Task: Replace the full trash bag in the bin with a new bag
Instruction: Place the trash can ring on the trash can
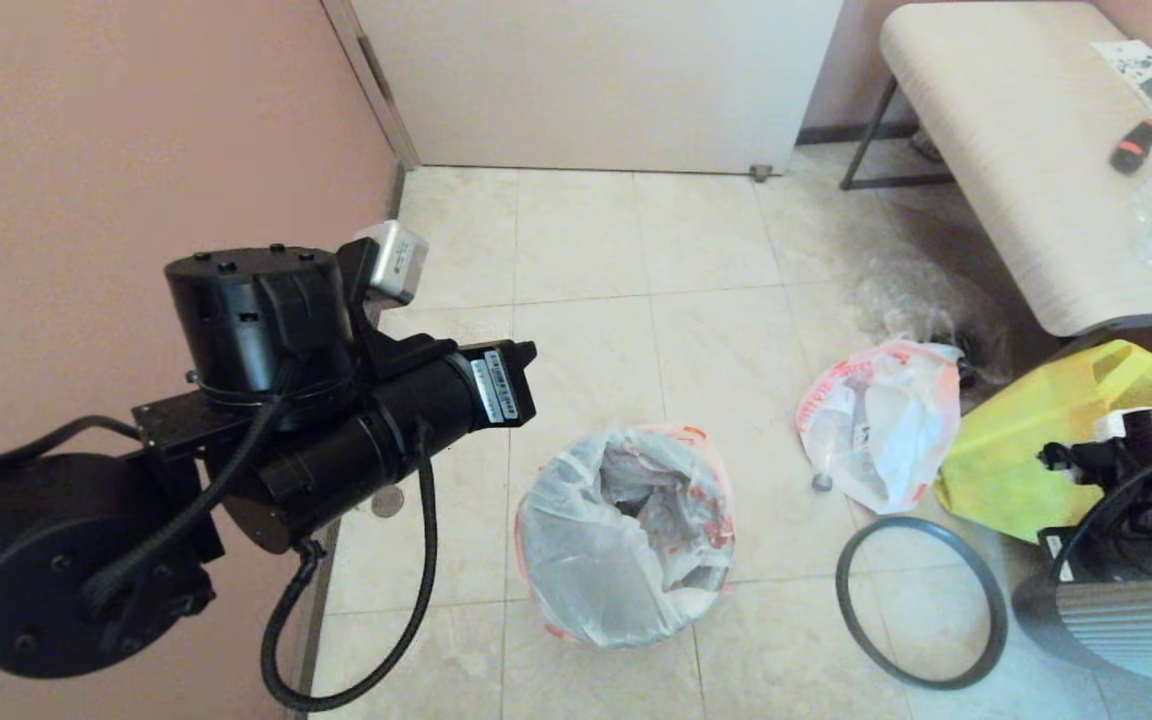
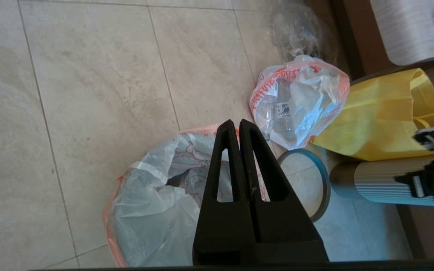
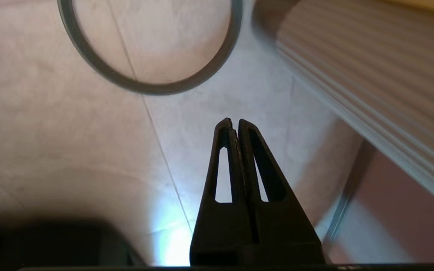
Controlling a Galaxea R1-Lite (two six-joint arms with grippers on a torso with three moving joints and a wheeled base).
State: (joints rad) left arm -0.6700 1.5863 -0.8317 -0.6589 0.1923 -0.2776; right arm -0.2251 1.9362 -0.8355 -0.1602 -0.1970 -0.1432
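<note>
The new bag (image 1: 626, 535), translucent white with red print and a pink edge, is draped open over the bin, whose black inside shows only as a dark patch (image 2: 173, 180). My left gripper (image 2: 236, 122) hangs shut and empty up and to the left of the bag's (image 2: 153, 210) mouth. The full trash bag (image 1: 881, 420), lumpy with clear bottles inside, lies on the floor to the right, also seen in the left wrist view (image 2: 300, 101). The grey hoop rim (image 1: 921, 600) lies flat on the tiles beside the bin. My right gripper (image 3: 234, 121) is shut and empty, low over the floor near the hoop (image 3: 145, 88).
A yellow fabric tote (image 1: 1036, 440) lies right of the full bag, and a crumpled clear plastic bag (image 1: 911, 290) sits behind it. A pale bench (image 1: 1026, 150) stands at the back right. A pink wall (image 1: 136, 150) runs along the left. A ribbed grey body (image 1: 1136, 620) fills the lower right.
</note>
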